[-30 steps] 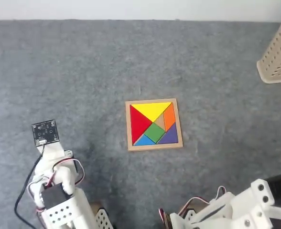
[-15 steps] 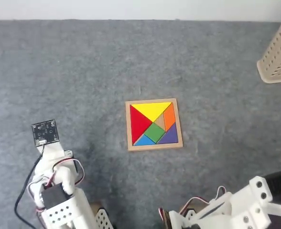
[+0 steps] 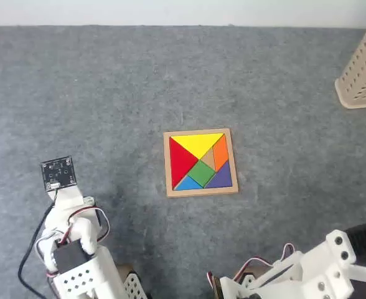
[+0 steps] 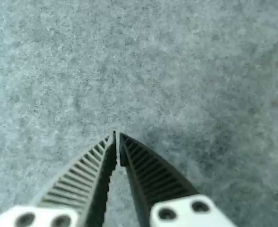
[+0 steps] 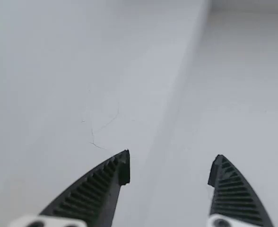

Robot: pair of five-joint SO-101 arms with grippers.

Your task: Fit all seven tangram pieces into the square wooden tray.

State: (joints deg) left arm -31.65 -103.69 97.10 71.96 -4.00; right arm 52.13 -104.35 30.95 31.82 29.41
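The square wooden tray [image 3: 167, 163] lies mid-table on grey carpet, holding the tangram pieces packed edge to edge: a yellow triangle [image 3: 197, 144], a red triangle [image 3: 181, 161], a green square [image 3: 201, 172], an orange piece [image 3: 221, 153], a purple triangle [image 3: 221, 179] and a blue triangle [image 3: 187, 183]. The left arm [image 3: 71, 237] sits folded at the near left, well away from the tray. Its gripper [image 4: 117, 138] is shut over bare carpet with nothing in it. The right arm [image 3: 307, 277] is pulled back at the near right; its gripper [image 5: 169, 171] is open, facing a pale wall.
A perforated cream basket [image 3: 363, 68] stands at the far right edge. Grey carpet [image 3: 108, 93] covers the whole table around the tray. A white wall runs along the far edge.
The right arm has shifted slightly forward, away from the near edge. The left arm and the tray have not moved.
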